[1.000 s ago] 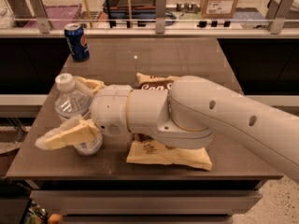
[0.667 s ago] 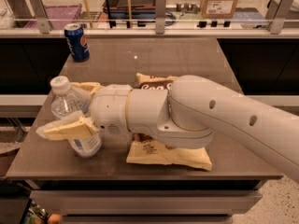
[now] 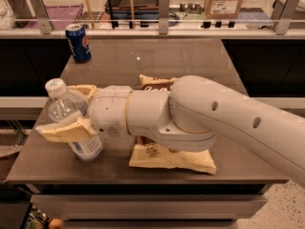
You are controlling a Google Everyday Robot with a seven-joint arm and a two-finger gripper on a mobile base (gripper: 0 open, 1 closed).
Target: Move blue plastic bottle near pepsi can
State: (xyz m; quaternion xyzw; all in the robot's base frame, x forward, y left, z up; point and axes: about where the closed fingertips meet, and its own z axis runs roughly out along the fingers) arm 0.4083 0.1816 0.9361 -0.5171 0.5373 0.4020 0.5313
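the claw (image 3: 59, 112) is clamped across the blue plastic bottle (image 3: 85, 146), a finger on either side, so the bottle hangs tilted in its grip. the pepsi can (image 3: 78, 43) stands upright well beyond the claw, at the far edge of the table (image 3: 190, 56), so most of the carry looks undone.

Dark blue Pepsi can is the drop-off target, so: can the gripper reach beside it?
Probably yes. The gripper, closed on the clear plastic water bottle, sits near-left; bare grey tabletop runs to the dark blue Pepsi can, a snack bag lying off right.
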